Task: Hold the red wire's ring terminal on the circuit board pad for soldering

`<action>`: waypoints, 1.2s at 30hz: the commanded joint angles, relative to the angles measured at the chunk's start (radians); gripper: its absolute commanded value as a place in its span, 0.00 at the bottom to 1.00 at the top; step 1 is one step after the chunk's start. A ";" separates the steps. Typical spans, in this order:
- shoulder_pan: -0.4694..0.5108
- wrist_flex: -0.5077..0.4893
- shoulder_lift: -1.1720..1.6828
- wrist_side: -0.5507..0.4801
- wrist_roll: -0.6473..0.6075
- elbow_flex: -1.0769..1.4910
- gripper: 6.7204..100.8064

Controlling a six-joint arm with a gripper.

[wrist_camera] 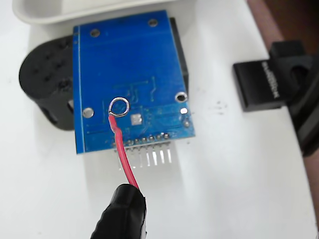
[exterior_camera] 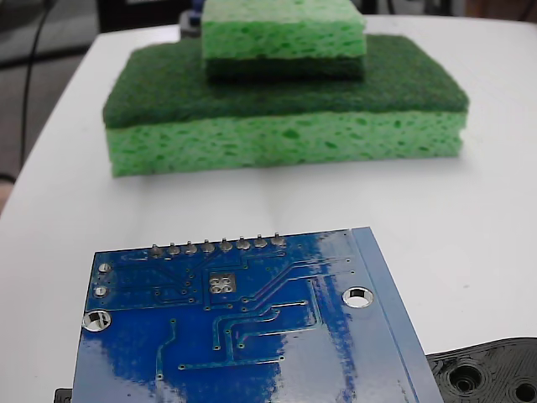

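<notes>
In the wrist view the gripper's fingers are out of sight, so I cannot tell whether they are apart or together. At the bottom edge, nearest the camera, the black sleeve [wrist_camera: 122, 211] carries the red wire [wrist_camera: 122, 149] away and up to the ring terminal [wrist_camera: 118, 106], which sits over the circuit board [wrist_camera: 127, 64], just left of the pad [wrist_camera: 135, 118] rather than on it. In the fixed view, stacked green sponges [exterior_camera: 285, 117] lie beyond the board.
</notes>
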 commanded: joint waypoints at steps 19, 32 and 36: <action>-0.041 0.049 -0.327 0.031 -0.015 -0.249 0.99; -0.026 0.103 -0.344 0.067 0.014 -0.305 0.99; -0.026 0.103 -0.334 0.075 0.031 -0.285 0.99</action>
